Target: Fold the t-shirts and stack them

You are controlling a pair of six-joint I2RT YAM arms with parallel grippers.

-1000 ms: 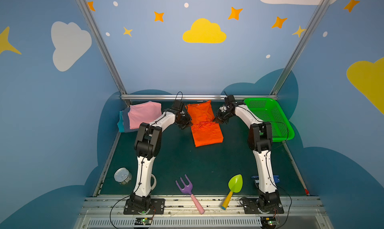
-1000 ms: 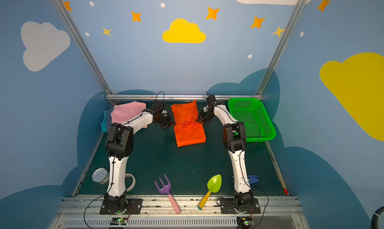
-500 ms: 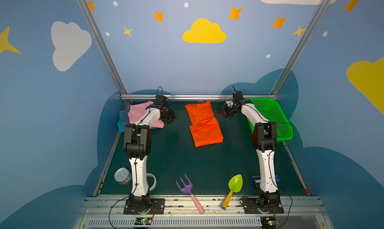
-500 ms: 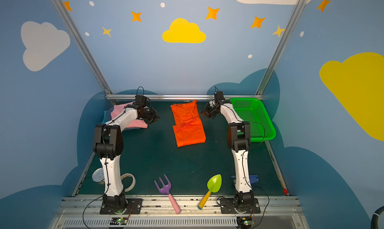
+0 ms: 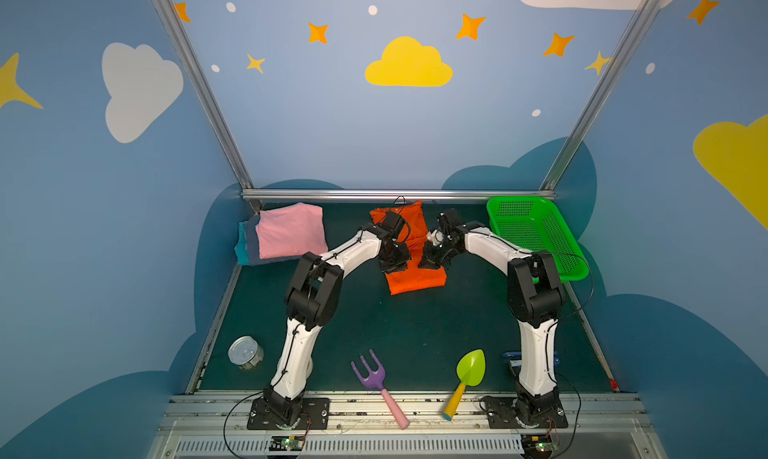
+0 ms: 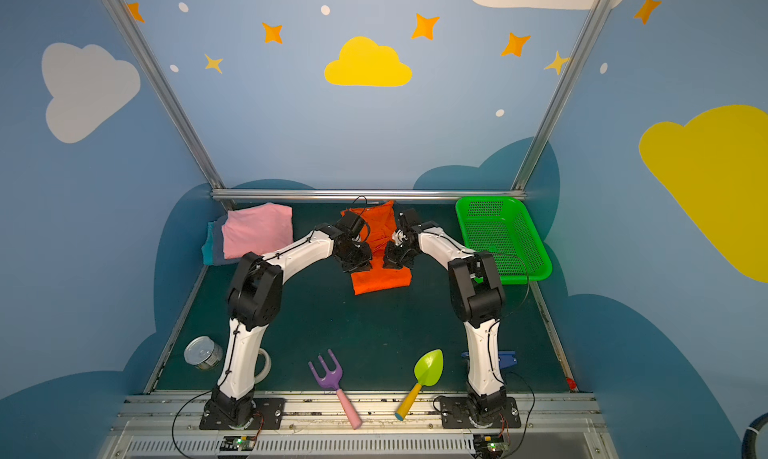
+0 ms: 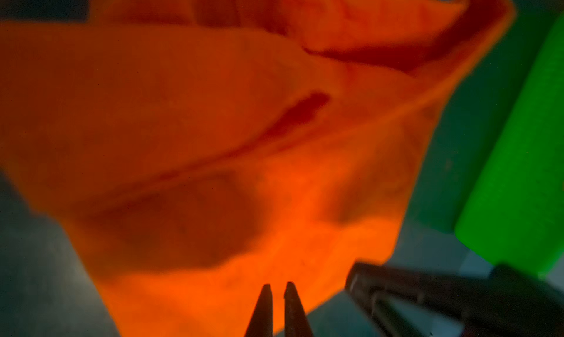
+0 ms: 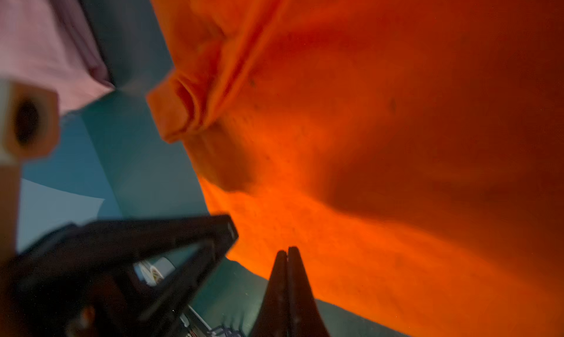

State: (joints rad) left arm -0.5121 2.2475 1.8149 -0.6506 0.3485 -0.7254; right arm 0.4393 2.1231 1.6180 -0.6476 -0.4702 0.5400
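Observation:
The orange t-shirt [image 5: 415, 280] [image 6: 380, 280] lies as a long folded strip at the back middle of the dark mat. My left gripper [image 5: 395, 265] [image 7: 277, 285] is low at its left edge. Its jaws are almost together with a thin slit, and I cannot tell whether cloth is pinched. My right gripper [image 5: 428, 263] [image 8: 288, 250] is at the right edge, shut with nothing showing between its fingers. The pink t-shirt [image 5: 291, 232] [image 6: 255, 232] tops a folded stack at the back left. Grey-blue [image 5: 250, 245] and teal [image 5: 241, 247] edges show beneath it.
A green perforated basket [image 5: 536, 236] [image 6: 503, 236] stands at the back right. Near the front lie a tin can [image 5: 246, 353], a purple toy fork [image 5: 370, 371], a green toy trowel [image 5: 469, 369] and a small blue item [image 5: 511, 356] behind the right arm's base.
Half a second ago the left gripper was by the pink stack and the right one near the basket. Both have swung back to the orange t-shirt's sides, and the right jaws have closed.

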